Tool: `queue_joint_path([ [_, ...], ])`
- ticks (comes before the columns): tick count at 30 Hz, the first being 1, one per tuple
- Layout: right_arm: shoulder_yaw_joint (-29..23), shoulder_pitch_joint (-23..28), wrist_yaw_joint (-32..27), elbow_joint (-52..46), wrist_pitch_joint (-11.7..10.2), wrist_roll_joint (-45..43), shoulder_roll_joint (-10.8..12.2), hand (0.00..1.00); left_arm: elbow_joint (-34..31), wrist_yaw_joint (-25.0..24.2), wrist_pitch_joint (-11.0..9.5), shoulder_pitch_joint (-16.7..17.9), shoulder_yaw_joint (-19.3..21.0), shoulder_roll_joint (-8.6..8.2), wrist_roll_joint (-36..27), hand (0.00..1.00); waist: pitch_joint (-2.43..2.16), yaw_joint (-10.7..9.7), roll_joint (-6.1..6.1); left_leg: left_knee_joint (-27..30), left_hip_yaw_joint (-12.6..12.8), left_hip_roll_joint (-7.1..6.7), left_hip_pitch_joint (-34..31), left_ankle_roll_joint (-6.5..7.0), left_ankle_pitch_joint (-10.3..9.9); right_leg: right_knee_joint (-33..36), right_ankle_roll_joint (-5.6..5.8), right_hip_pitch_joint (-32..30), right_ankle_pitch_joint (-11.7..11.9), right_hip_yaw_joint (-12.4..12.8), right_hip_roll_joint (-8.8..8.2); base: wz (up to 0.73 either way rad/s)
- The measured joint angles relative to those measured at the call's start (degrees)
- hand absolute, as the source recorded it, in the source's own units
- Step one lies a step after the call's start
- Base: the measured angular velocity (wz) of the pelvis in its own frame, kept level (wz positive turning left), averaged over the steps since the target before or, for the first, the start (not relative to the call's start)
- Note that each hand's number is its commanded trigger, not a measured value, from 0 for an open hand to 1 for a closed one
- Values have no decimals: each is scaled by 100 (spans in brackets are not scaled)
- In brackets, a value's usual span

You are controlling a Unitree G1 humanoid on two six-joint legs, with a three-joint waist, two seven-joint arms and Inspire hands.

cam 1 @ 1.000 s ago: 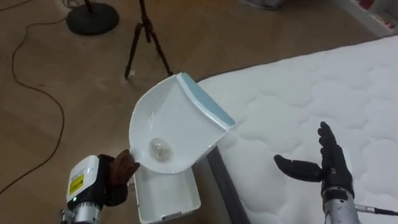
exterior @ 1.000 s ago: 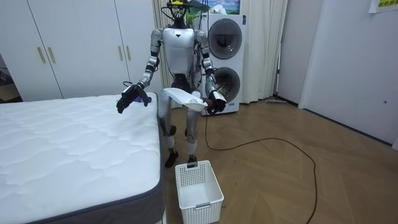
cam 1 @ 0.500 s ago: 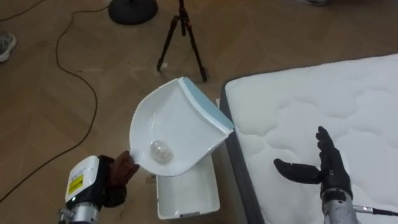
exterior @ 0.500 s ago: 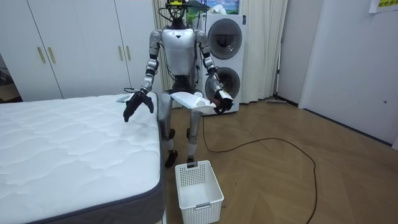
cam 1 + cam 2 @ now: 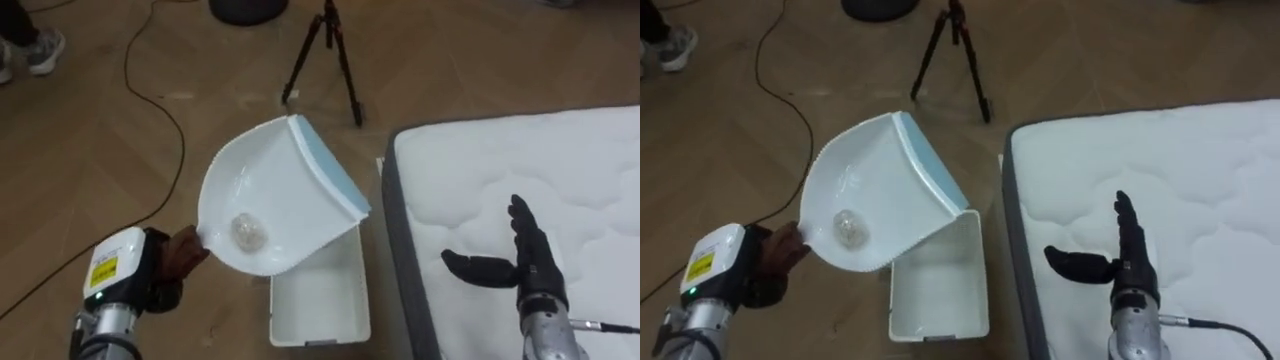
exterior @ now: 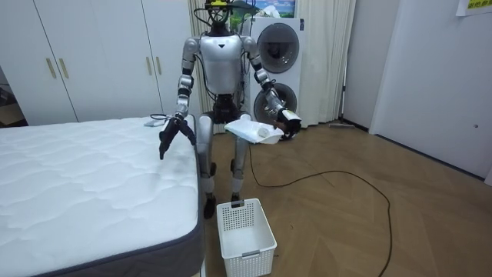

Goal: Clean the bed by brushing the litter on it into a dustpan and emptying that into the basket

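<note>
The white dustpan is gripped at its handle by the left hand and held up, its lip toward the white basket on the floor beside the bed. It is tipped back, apparently so that the small crumpled wad (the bed's debris, it seems) is cupped until emptying. The right hand is held above the bed — fingers straight, empty.

The dustpan is white with a pale blue lip, and the bin is plain white. The mattress is white, quilted in wavy lines, with a grey side. The floor is brown wood.
</note>
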Motion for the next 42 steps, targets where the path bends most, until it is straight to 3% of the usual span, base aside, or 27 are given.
queue_joint_path([
  [3, 4, -243, 5, 255, -50, -6, -59, 0, 220, 17, 31, -129, -2, 190, 46, 100, 17, 5, 56, 210, -2, -12, -170, -17, -121, 212, 5, -191, -109, 66, 7, 0],
  [8, 76, -382, 56, 543, -55, 7, -126, 0, 446, 28, 280, -198, -14, 344, 258, 100, 18, -7, 85, 263, 95, -13, -435, -21, -122, 351, 0, -518, -165, 203, -4, -6],
  [11, 199, -482, 104, 762, -105, -27, -257, 0, 700, 57, 315, -418, -289, 534, 345, 100, 43, -47, 141, 242, 167, -32, -475, -22, -121, 512, -8, -647, -209, 253, -65, -5],
  [17, 204, -614, 126, 1016, -133, -256, -387, 0, 902, 59, 399, -764, -583, 967, 572, 100, 53, -380, 273, 270, 155, -127, -797, -43, -71, 783, -4, -1071, -280, 319, -167, 5],
  [19, 240, -613, 119, 1025, -133, -249, -430, 0, 903, 43, 458, -867, -800, 1134, 680, 100, 62, -498, 346, 301, 154, -133, -945, -43, -63, 818, -5, -1213, -281, 316, -174, 0],
  [22, 429, -612, 121, 1082, -134, -224, -431, 0, 943, -30, 494, -1016, -1205, 1321, 684, 100, 69, -568, 363, 285, 172, -133, -1007, -47, -60, 862, -18, -1315, -291, 319, -189, -2],
  [31, 717, -690, -99, 1206, -236, -196, -451, 0, 935, -135, 635, -1219, -1696, 1388, 972, 100, 80, -702, 394, 333, 264, -239, -1301, -18, -43, 1197, 7, -1750, -408, 319, -381, 1],
  [42, 888, -776, -226, 1211, -238, -301, -447, 0, 902, -438, 891, -1535, -1937, 1574, 1532, 100, 98, -835, 428, 306, 255, -238, -1377, -19, -43, 1162, 10, -1794, -411, 231, -378, 1],
])
